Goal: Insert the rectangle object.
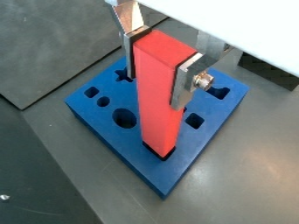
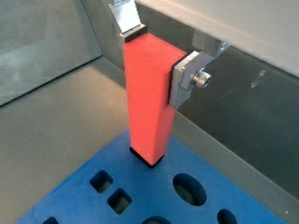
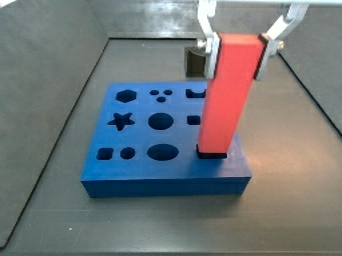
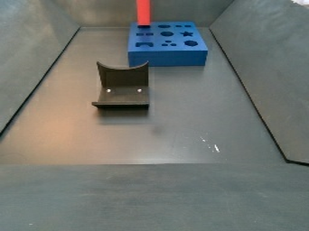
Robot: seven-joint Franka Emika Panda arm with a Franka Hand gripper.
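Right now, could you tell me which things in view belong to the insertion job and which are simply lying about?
Part of the job:
- the rectangle object, upright, lower end at a slot in the blue holed board
- the gripper, fingers either side of the bar's top

Lying about:
- the fixture, alone on the floor, apart from the board

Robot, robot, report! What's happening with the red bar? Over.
Gripper shut on rectangle object. Bar upright, lower end in blue board slot. Nothing blocking.
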